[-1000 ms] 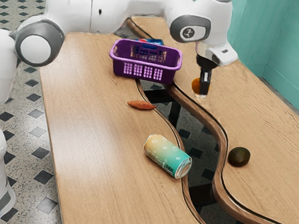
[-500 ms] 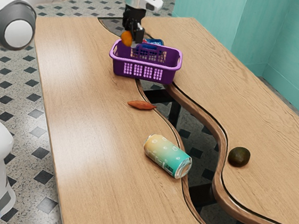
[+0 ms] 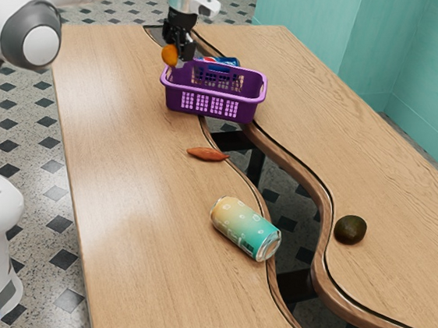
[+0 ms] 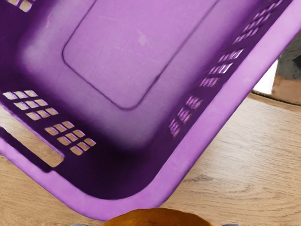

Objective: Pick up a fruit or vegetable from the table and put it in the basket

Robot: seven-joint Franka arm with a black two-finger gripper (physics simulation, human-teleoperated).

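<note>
My black two-finger claw (image 3: pixel 180 54) is closed only as far as the round orange fruit (image 3: pixel 169 55) between its fingers allows: one finger is against each side, and the fruit is held clear of the table. Claw and fruit are up at the basket's end toward the exterior view's left, at about the height of its rim or above; I cannot tell whether the fruit is wholly inside the rim line. In the wrist view the fruit overlaps the rim's rounded corner, and beyond it are the basket's smooth purple floor and walls pierced with small square holes. The purple basket (image 3: pixel 217 110) stands upright across the wavy gap between two light wooden tabletop sections (image 3: pixel 139 219). Just behind the basket, partly hidden by it, is a blue item (image 3: pixel 229 62) with some red and white. Near the basket, on its side toward the camera, a slim reddish-orange vegetable (image 3: pixel 207 154) with pointed ends lies by the gap's edge. Farther from the basket in that same direction, a yellow-to-teal can (image 3: pixel 244 228) lies on its side. Well apart from the basket, across the gap toward the exterior view's lower right, rests a dark, rounded fruit (image 3: pixel 350 229). Beyond the basket and tabletop are a teal wall (image 3: pixel 418 41) and speckled floor tiles (image 3: pixel 34 230) with dark diamonds.
</note>
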